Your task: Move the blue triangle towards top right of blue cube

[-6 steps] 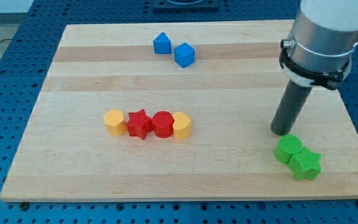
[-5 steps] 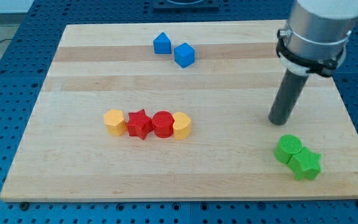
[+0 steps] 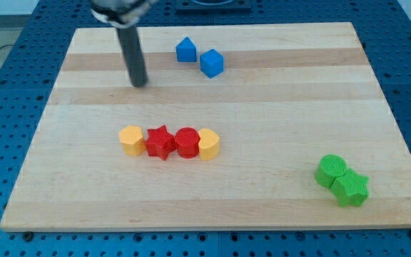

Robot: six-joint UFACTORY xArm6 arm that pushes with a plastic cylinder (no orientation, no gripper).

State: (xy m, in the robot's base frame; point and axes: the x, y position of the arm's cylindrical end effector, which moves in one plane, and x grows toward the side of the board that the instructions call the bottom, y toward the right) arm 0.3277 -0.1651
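The blue triangle (image 3: 185, 50) lies near the board's top, just left of and slightly above the blue cube (image 3: 211, 63); the two are close together, nearly touching. My tip (image 3: 140, 83) rests on the board to the left of and below the blue triangle, about a block's width and a half away from it, touching no block.
A row of blocks lies mid-board: yellow hexagon (image 3: 131, 139), red star (image 3: 160, 142), red cylinder (image 3: 187, 142), yellow block (image 3: 208, 144). A green cylinder (image 3: 331, 170) and green star (image 3: 351, 188) sit at the lower right. The wooden board (image 3: 277, 107) lies on a blue perforated table.
My tip has swept from the board's right side, above the green blocks, across to the upper left near the blue triangle. No block has moved.
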